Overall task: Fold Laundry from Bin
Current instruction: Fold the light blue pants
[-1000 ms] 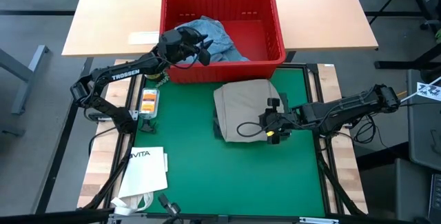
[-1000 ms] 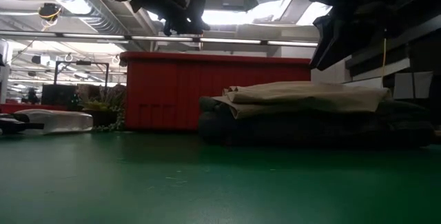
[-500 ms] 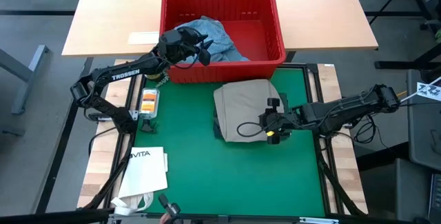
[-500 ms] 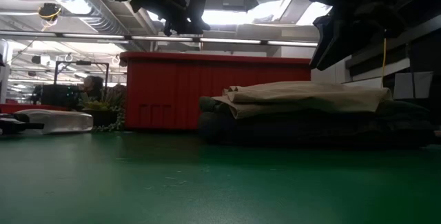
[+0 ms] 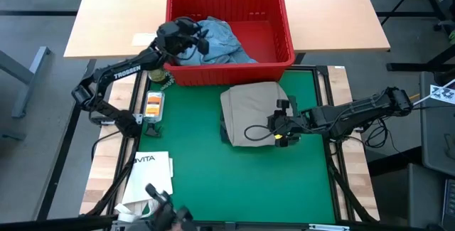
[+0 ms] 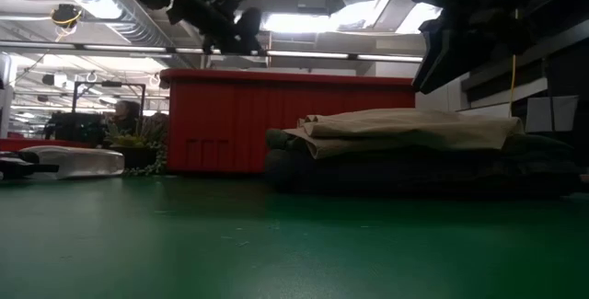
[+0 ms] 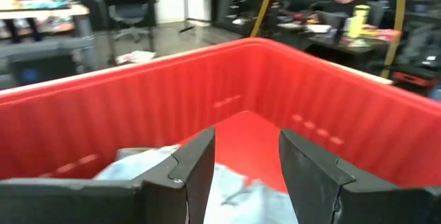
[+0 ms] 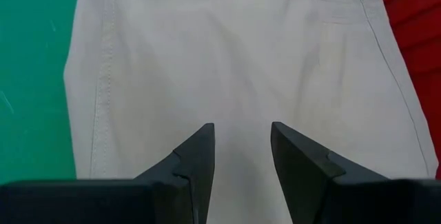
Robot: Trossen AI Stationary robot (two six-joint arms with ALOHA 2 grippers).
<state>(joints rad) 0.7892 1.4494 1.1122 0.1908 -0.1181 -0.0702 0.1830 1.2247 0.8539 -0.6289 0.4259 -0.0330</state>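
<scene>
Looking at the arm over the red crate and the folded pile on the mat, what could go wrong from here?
1. The left end effector, open, hangs by the rim of the red ribbed plastic crate above the light blue denim jeans; reaching down, it may strike the wall.
2. The jeans lie bunched, so a grasp may catch only a fold and drag.
3. The right end effector, open, hovers over the folded khaki-tan garment; a drop could disturb the pile.

One red bin (image 5: 277, 28), one denim garment (image 5: 220, 39) inside it, one khaki garment (image 5: 249, 103) atop one dark folded garment (image 6: 405, 175), one white paper bag (image 5: 149, 174).
</scene>
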